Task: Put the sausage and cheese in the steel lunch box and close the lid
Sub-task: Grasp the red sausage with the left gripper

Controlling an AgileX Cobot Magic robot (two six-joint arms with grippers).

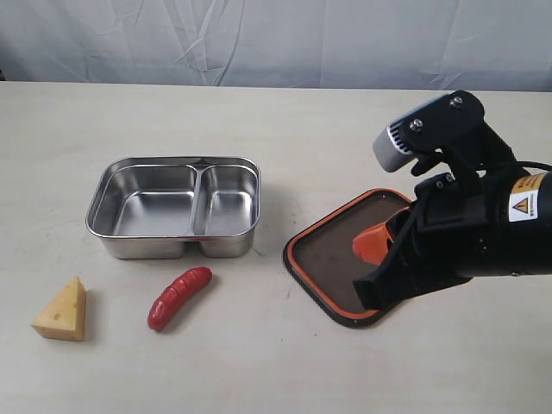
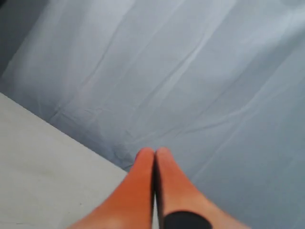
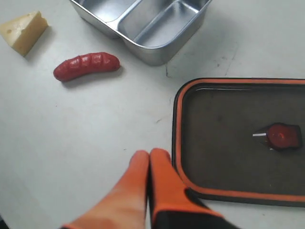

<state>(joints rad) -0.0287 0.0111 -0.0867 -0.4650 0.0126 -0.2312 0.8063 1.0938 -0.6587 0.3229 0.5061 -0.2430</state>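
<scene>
The steel lunch box [image 1: 155, 211] stands empty at left of centre, two compartments showing. Just in front of it the red sausage [image 1: 179, 297] rests on the table, and the yellow cheese [image 1: 63, 311] wedge sits further left. The dark lid [image 1: 332, 259] lies flat to the right of the box, orange seal rim up. My right gripper [image 1: 366, 247] hovers above the lid, shut and holding nothing. The right wrist view shows the shut right gripper [image 3: 150, 155] by the edge of the lid [image 3: 228, 138], with sausage [image 3: 86, 66], cheese [image 3: 23, 31] and box [image 3: 157, 28] beyond. The left gripper [image 2: 153, 152] is shut and empty.
The left wrist view takes in only the grey backdrop cloth [image 2: 200, 71] and a corner of the beige table [image 2: 43, 162]; that arm is outside the exterior view. The lid's dark red valve tab [image 3: 281, 137] sits at its middle.
</scene>
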